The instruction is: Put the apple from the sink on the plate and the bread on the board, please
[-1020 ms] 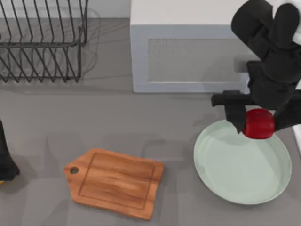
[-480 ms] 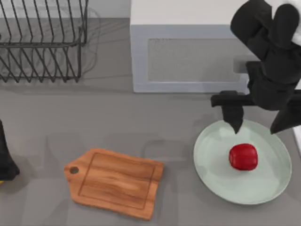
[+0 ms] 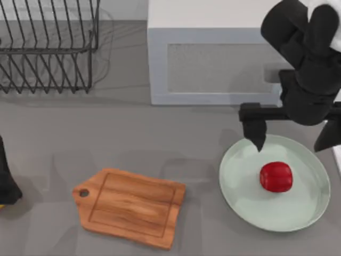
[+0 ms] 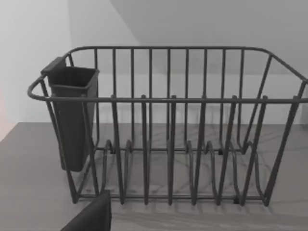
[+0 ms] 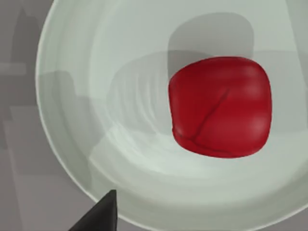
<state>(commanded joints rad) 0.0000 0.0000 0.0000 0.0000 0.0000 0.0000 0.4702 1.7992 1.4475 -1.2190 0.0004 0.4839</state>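
Observation:
The deep red apple (image 3: 276, 176) lies on the pale mint-green plate (image 3: 240, 181) at the table's right, just right of the plate's middle. My right gripper (image 3: 291, 144) hangs open over the plate's far rim, a little behind the apple and clear of it. In the right wrist view the apple (image 5: 220, 106) rests free on the plate (image 5: 86, 72), with one dark fingertip (image 5: 98, 214) at the picture's edge. The brown wooden board (image 3: 130, 207) lies bare at the front, left of centre. The bread is out of view. My left arm (image 3: 5, 184) is parked at the table's left edge.
The white microwave (image 3: 213, 69) stands at the back centre, close behind my right arm. A dark wire dish rack (image 3: 48, 48) fills the back left corner; the left wrist view faces this rack (image 4: 168, 125) and its cutlery cup (image 4: 72, 115).
One second ago my right gripper held the apple above the plate's far rim. It has opened, and the apple has dropped onto the plate and settled there.

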